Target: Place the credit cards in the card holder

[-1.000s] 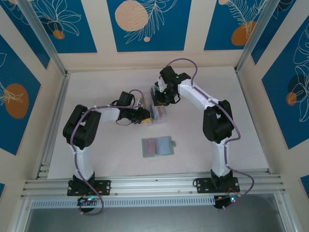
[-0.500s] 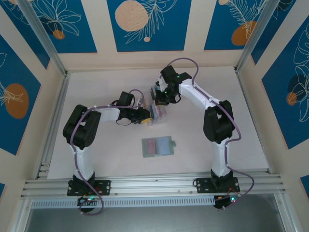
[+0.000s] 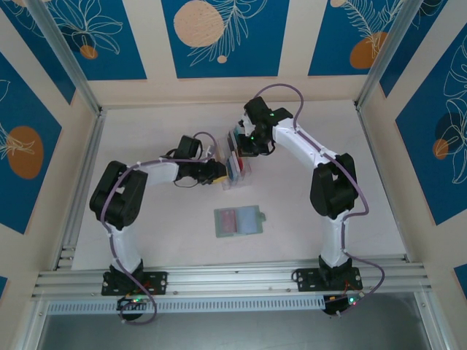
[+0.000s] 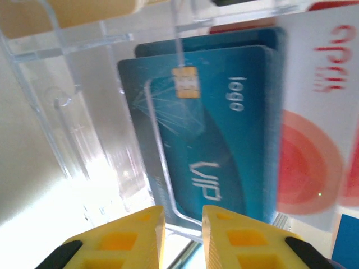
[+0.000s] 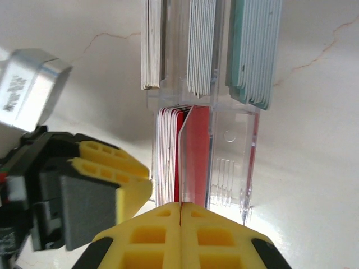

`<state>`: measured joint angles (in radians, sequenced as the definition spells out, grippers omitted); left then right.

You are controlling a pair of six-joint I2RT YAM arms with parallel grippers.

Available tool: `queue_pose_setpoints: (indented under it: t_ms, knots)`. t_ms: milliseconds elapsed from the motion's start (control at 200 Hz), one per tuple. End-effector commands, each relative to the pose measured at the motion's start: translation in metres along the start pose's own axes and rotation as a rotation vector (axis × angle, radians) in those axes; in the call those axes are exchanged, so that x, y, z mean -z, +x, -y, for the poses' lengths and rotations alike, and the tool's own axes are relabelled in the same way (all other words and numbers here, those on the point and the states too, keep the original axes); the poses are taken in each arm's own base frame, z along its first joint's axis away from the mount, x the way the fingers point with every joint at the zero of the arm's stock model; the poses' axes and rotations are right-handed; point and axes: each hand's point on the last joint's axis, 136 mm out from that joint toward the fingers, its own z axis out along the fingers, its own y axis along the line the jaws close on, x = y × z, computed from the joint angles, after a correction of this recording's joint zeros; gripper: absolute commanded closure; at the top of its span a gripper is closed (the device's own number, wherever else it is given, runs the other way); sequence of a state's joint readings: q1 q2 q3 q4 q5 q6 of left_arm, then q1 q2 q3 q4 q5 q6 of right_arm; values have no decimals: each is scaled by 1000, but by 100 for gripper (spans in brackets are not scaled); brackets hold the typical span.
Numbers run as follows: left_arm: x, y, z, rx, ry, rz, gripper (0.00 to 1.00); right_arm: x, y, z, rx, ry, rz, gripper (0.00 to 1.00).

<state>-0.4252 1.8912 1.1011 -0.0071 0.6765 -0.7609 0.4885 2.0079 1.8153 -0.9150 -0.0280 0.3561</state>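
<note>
left gripper (image 4: 182,214) nearly closed, pinching rack (image 4: 84,131) wall | right gripper (image 5: 180,208) clamped on red card (image 5: 195,168), card's near end hidden | holder (image 3: 238,220) open, nearer; pockets too small to read

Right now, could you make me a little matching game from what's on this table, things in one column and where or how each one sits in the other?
Things:
1. sage-green folding card holder
2. teal plastic card printed VIP
3. red plastic card
4. clear plastic slotted rack

States:
A. pinched between the right fingers
B. lying open on the white table, apart from both arms
C. held at its rim by the left fingers
D. standing in a slot, untouched

Pairs: 1-B, 2-D, 3-A, 4-C
</note>
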Motion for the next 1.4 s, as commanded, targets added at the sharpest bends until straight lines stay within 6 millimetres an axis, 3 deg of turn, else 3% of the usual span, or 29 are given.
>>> queue_pose_setpoints:
  t_ms: [0,455,625,805,955,1115,1395]
  knots:
    - [18,1,4,-5,-7,23,76,26,1,-5,-9,1,42,100]
    - [58,29,12,-58,-29,56,75,60,7,-9,-5,36,104,100]
    - [62,54,6,-81,-67,25,74,76,40,-13,7,44,113,100]
    - [56,93,-1,-114,-103,-26,74,87,93,-31,30,-10,92,100]
    - [46,121,-3,-149,-139,-72,73,73,137,-28,-9,-20,20,100]
    - [34,142,-11,-171,-186,-119,73,43,173,-33,-31,-31,-62,100]
    - [10,160,-28,-164,-218,-178,73,0,189,-41,-28,-5,-131,100]
